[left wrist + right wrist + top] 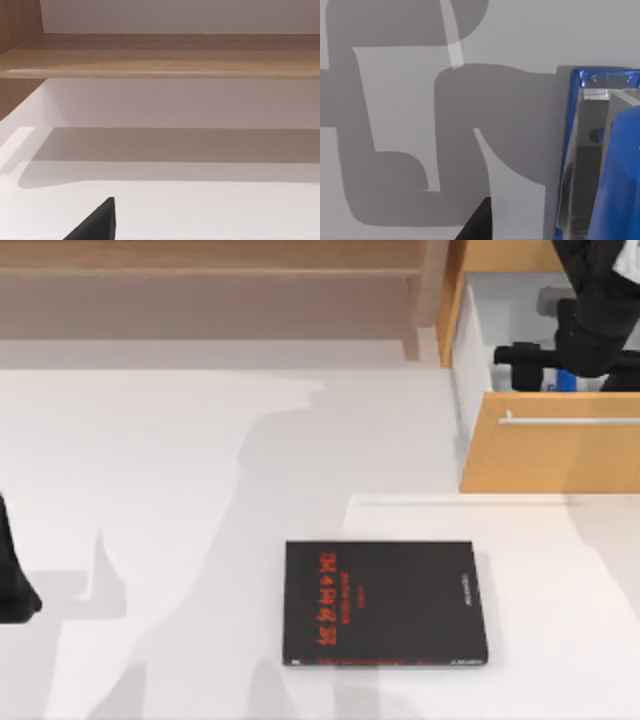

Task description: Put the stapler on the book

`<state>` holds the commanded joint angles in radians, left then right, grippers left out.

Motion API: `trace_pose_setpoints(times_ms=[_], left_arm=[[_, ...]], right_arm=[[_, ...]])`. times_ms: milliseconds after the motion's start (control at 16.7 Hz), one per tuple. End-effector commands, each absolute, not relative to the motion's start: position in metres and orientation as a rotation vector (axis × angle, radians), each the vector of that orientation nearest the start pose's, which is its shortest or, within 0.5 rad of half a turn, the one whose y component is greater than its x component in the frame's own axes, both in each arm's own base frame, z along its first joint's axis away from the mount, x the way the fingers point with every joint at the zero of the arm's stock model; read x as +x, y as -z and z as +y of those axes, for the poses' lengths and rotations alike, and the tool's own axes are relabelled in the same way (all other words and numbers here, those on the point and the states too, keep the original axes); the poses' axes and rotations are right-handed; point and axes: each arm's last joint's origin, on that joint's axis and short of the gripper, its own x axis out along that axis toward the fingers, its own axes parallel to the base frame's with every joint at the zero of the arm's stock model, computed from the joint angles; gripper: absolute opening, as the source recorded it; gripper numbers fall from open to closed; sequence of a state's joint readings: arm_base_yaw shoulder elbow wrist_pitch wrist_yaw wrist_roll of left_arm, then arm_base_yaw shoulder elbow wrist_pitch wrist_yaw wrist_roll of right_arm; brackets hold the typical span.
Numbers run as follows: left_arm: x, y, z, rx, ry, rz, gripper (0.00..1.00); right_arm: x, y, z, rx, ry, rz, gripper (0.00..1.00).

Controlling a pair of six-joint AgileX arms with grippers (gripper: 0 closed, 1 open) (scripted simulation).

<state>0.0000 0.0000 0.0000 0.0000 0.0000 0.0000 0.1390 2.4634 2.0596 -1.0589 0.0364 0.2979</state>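
Observation:
The black book [385, 602] with red lettering lies flat on the white table, near the front and a little right of centre. A small part of the blue stapler [566, 380] shows inside the open drawer at the back right, below my right arm. My right gripper [528, 360] reaches down into that drawer, close beside the stapler. In the right wrist view the stapler [600, 150] appears large and near, blue with a shiny metal inside, resting on the pale drawer floor. My left gripper [14, 590] is parked at the table's left edge.
The drawer [550, 455] has a wooden front with a metal bar handle [570, 420] and stands pulled out over the table's back right. A wooden shelf [200, 260] runs along the back. White tabletop lies between the drawer and the book.

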Motion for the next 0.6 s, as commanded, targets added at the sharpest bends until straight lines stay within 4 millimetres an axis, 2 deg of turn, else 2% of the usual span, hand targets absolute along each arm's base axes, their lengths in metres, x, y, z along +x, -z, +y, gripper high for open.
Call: trace_pose_setpoints(times_ms=[360,600], left_arm=[[0.1057,-0.16,-0.0012,0.0,0.0,0.0,1.0],[0.1057,-0.16,-0.0012,0.0,0.0,0.0,1.0]], right_arm=[[0.4856,-0.126,0.073,0.109,0.118,1.456,0.02],[0.4856,-0.126,0.073,0.109,0.118,1.456,0.0]])
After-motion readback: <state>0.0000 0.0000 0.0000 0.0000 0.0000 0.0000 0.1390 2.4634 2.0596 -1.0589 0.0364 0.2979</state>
